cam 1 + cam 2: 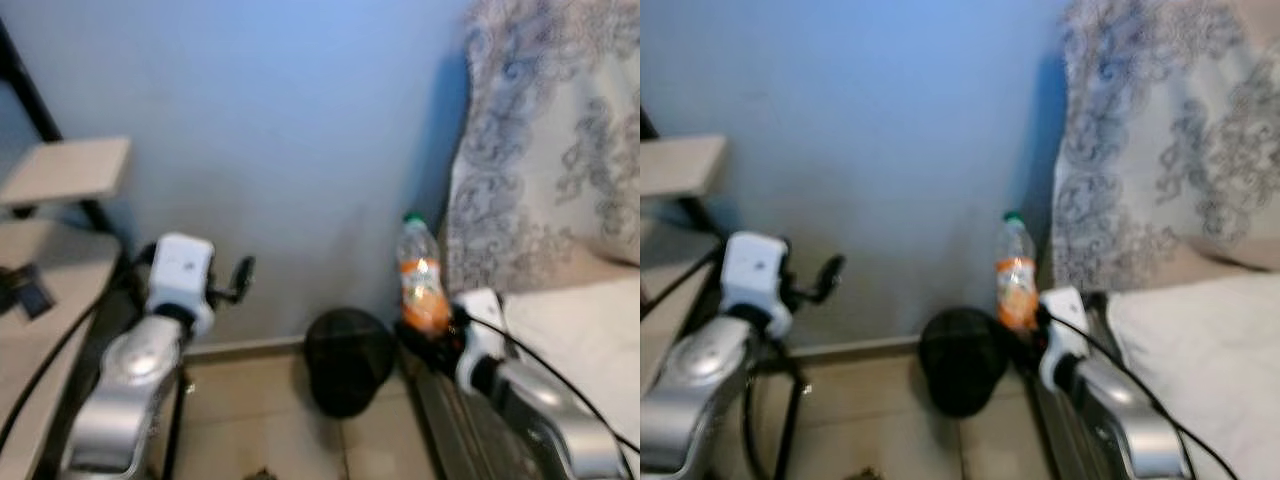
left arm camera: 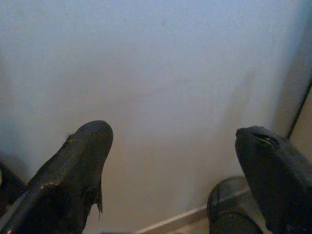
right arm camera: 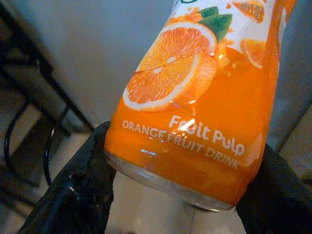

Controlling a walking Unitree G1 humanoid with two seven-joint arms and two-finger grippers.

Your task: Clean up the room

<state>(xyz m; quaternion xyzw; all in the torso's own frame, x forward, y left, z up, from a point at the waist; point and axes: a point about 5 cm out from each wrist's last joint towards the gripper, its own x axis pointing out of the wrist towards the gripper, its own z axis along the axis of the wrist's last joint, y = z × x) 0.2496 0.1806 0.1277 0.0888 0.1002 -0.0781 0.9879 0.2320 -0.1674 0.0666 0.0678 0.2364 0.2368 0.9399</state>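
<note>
Right gripper [image 1: 432, 335] clamped on orange drink bottle [image 1: 420, 275], lower right of centre, upright beside black bin [image 1: 345, 360]. Left gripper [image 2: 175, 161] at lower left, fingers apart, facing blue wall [image 1: 280, 130].

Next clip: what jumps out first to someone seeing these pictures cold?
The orange drink bottle with its green cap, upright in the right pincer, near the blue wall beside the patterned bedding. Just below and left of it sits a black bin on the tiled floor. The left pincer is raised with fingers spread, holding nothing.
</note>
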